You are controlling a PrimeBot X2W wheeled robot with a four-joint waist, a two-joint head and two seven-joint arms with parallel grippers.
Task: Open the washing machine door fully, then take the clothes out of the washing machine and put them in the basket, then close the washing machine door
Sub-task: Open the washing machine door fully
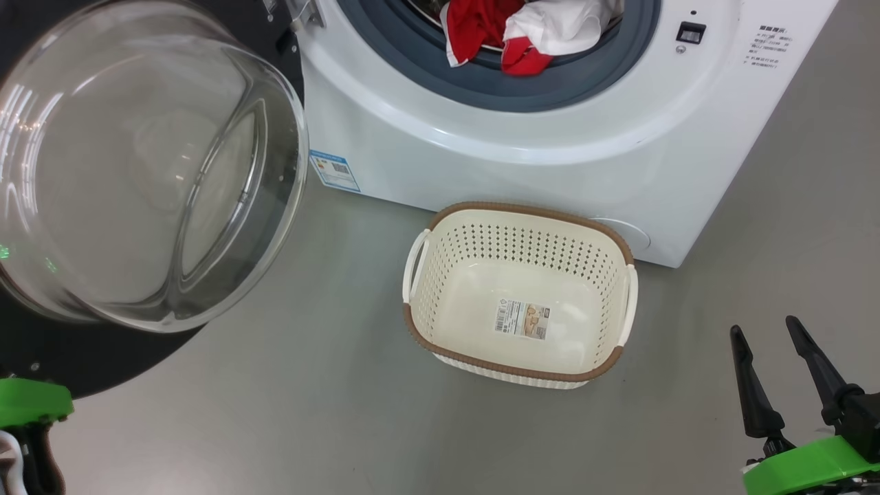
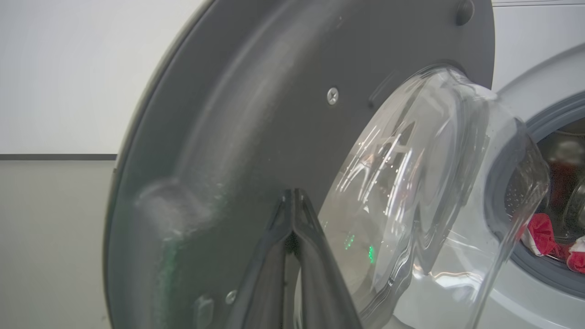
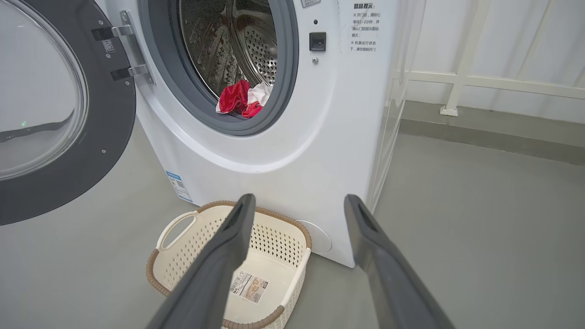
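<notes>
Resting, apparently, against washing machine door point(image 2: 228, 128): closed left tool point(image 2: 292, 195).

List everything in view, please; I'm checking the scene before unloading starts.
washing machine: one, white, behind the basket
washing machine door: one, black rim and clear glass, swung open on the left
clothes: one heap, red and white, at the drum mouth
basket: one, cream with brown rim, on the floor
paper label: one, white, inside the basket
sticker: one, blue-edged, machine's lower front
left pincer: one, dark, shut, at the door's inner face
right pincer: one, dark, open, lower right
</notes>
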